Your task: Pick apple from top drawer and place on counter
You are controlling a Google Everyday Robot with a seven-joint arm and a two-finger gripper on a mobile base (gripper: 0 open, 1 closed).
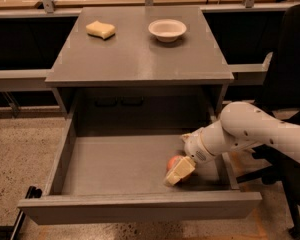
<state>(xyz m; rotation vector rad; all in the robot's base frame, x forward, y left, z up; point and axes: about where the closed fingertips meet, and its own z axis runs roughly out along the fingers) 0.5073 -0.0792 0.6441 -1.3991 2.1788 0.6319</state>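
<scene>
The top drawer [115, 166] is pulled fully open below the counter [140, 54]. The apple [174, 161], small and red-pink, lies on the drawer floor near the front right corner. My gripper [180, 171] reaches down into the drawer from the right on the white arm [250, 129]. Its cream tip sits right at the apple and covers the apple's front and right side. Only the apple's upper left part shows.
On the counter, a yellow sponge [100, 29] lies at the back left and a white bowl [167, 29] at the back middle. A black chair [290, 84] stands to the right behind the arm. The drawer's front panel [140, 208] is close to the camera.
</scene>
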